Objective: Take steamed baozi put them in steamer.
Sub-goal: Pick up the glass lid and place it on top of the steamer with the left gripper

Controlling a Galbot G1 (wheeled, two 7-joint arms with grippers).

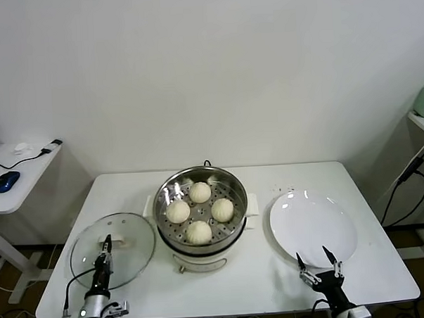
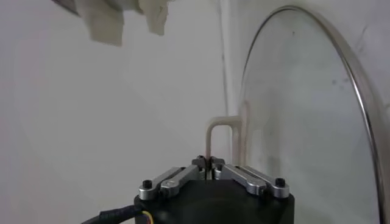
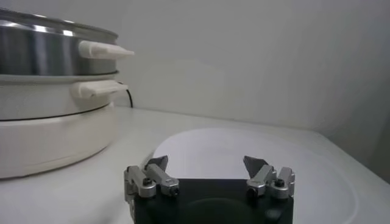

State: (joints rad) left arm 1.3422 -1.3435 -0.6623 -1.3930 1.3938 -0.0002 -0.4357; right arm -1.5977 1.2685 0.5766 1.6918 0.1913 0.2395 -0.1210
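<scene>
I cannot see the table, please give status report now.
Left pincer shut on glass lid handle. Right pincer open over white plate. Four baozi in steamer. Nothing blocking.

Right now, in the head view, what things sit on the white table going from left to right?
Round glass lid → shiny round steel steamer holding four cream-white baozi → flat white plate.

The left gripper (image 1: pixel 108 240) reaches in from the near-left edge of the white table (image 1: pixel 273 269), jaws closed on the glass lid's handle. The right gripper (image 1: pixel 316 256) sits low at that table's near-right edge — jaws spread wide, holding nothing.
</scene>
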